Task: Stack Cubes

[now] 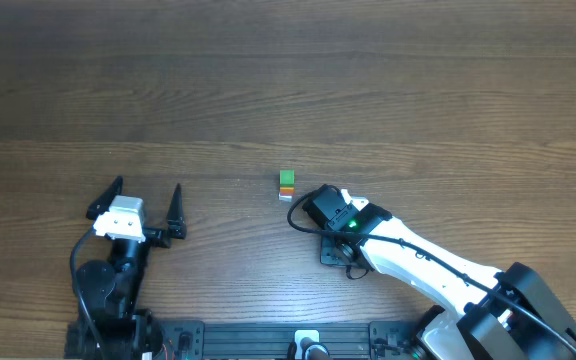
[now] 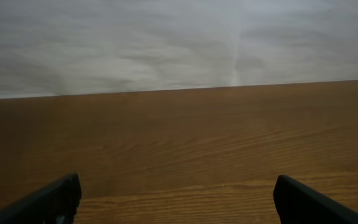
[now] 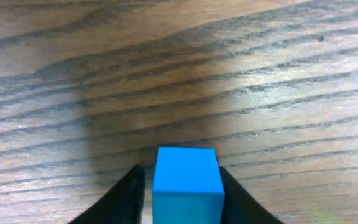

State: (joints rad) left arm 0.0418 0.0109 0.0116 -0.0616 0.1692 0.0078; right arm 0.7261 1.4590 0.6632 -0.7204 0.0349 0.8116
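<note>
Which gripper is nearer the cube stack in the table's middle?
Right. The right gripper, shut on a blue cube, sits just beside the cube stack; the left gripper, open, is well off to its left.

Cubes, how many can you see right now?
5: green cube atop an orange cube, a red cube and a pale cube, stacked mid-table; blue cube in the right tool. The right arm may hide more.

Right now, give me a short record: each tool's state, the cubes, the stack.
right tool: shut on blue cube, near the stack
left tool: open, empty, well left of the stack
stack: green cube over orange cube over red cube over a pale cube, on the table
blue cube: not yet on the stack
</note>
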